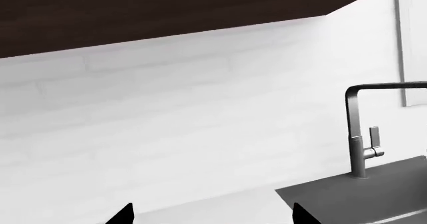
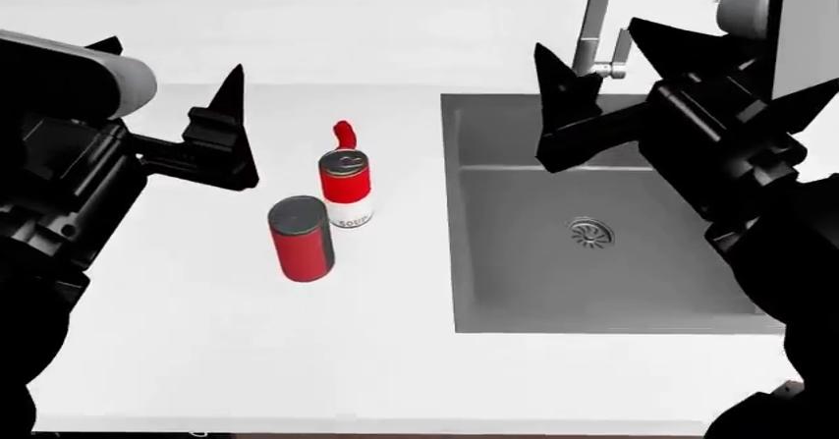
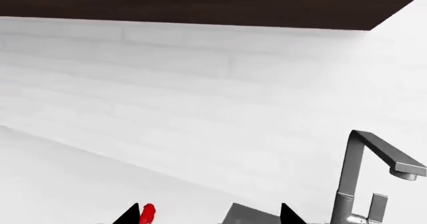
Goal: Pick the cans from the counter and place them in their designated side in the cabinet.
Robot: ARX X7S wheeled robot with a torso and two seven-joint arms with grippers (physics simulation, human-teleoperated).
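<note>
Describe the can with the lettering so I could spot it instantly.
Find the dark grey sink in the white counter; two cans stand to its left. The lettered can is the farther one, red above and white below, unlike the all-red can and the chilli behind it.

You had an all-red can with a grey lid, a red-over-white lettered can, a red chilli, a plain white surface, a dark grey sink and black pincers.
</note>
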